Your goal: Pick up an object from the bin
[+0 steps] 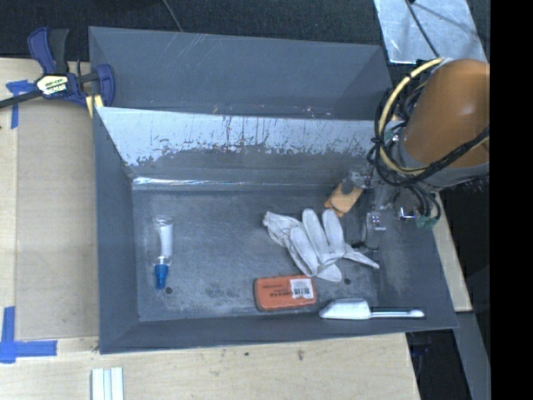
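Right of middle in the grey bin [250, 82], crumpled white glove [312, 238], gripper [367, 233] at its right edge, open or closed impossible to tell, tan scrap [343, 197] just behind, orange labelled block [285, 292] and white brush [346, 310] in front, blue-capped tube [162, 252] far left.

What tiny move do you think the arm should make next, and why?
Probably a small shift toward the middle of the bin and down, onto the crumpled white glove. The gripper hangs near the bin's right side, just beside the glove's right edge, so the glove is its nearest thing; a small tan piece lies just behind.
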Robot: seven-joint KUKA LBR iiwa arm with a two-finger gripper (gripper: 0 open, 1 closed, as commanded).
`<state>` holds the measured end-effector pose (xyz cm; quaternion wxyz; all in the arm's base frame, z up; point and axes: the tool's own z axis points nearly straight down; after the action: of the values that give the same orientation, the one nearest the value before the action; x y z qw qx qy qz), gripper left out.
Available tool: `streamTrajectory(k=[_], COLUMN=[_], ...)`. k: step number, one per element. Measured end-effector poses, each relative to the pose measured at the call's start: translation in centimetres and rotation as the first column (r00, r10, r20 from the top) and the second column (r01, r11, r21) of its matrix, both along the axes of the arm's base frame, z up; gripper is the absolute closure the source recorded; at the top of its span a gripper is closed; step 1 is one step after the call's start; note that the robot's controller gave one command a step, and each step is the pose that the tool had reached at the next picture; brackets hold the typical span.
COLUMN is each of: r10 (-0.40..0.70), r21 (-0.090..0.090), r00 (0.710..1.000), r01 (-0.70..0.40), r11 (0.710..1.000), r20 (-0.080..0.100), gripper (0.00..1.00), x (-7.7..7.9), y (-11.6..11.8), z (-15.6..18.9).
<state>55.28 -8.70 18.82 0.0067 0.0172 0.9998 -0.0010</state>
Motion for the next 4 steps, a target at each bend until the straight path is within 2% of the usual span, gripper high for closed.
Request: streamTrajectory(k=[1, 2, 3, 4], r10=[0.003, 0.124, 0.151, 0.151], r21=[0.001, 0.002, 0.001, 0.001], r00=[1.000, 0.992, 0.988, 0.988], r01=[-0.003, -0.124, -0.151, -0.151], r11=[1.000, 0.992, 0.989, 0.988], r20=[-0.006, -0.016, -0.010, -0.010], gripper=[0.00, 0.00, 1.00, 1.00], x=[1.2, 1.5, 1.8, 1.8], y=[1.6, 3.3, 6.3, 6.3], z=[-6.3, -9.3, -11.4, -11.4])
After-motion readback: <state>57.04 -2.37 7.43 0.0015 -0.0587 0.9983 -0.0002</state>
